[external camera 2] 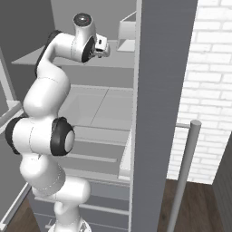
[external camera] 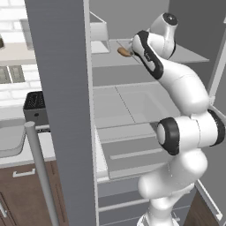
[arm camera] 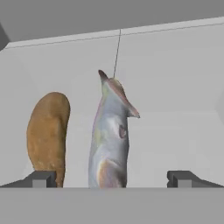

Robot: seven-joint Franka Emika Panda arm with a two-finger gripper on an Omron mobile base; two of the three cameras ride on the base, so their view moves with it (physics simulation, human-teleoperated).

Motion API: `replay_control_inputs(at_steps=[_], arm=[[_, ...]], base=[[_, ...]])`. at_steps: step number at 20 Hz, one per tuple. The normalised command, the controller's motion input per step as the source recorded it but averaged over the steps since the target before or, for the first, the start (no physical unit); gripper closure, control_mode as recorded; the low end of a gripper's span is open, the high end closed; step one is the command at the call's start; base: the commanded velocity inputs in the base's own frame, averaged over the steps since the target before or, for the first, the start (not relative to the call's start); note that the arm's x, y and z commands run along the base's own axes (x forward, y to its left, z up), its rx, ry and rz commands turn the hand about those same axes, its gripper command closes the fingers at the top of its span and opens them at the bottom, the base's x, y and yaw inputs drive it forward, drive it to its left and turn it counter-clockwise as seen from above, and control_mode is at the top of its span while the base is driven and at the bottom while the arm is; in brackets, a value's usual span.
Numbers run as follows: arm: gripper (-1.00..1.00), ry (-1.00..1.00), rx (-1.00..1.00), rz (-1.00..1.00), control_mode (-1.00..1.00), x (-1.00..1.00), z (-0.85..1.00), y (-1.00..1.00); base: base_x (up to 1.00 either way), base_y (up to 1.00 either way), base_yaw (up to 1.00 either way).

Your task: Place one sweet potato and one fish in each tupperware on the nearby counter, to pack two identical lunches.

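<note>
From my hand camera I see my pincer (arm camera: 111,178) spread wide and holding nothing, with a silver fish (arm camera: 110,140) between its tips and a brown sweet potato (arm camera: 48,135) just beside it, both on a pale fridge shelf (arm camera: 175,135). The left base view shows the off-white counter (external camera: 26,154), a grey tupperware (external camera: 9,140) and a black toaster (external camera: 34,108) beside the fridge.

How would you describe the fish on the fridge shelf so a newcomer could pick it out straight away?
Start at the open grey refrigerator and go to its pale upper shelf, where the open end effector points. Two items lie side by side there: the long silvery-grey fish with a pointed tail is between the fingertips, unlike the blunt, orange-brown oval sweet potato beside it.
</note>
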Motion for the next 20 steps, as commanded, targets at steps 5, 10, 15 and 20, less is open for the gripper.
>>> replay_control_inputs(at_steps=[5, 10, 15, 20], arm=[[-1.0, 0.02, 0.0, 0.0, -1.0, 0.69, -0.01, 0.0], [1.0, 0.03, -0.02, -0.01, -1.0, 0.32, -0.31, 0.01], [1.0, 0.06, -0.02, -0.04, -1.0, 0.0, -0.41, 0.0], [1.0, 0.03, 0.0, -0.19, -1.0, -0.64, -0.64, -0.02]], base=[[0.0, 0.0, 0.0], [0.0, 0.0, 0.0], [0.0, 0.0, 0.0], [0.0, 0.0, 0.0]])
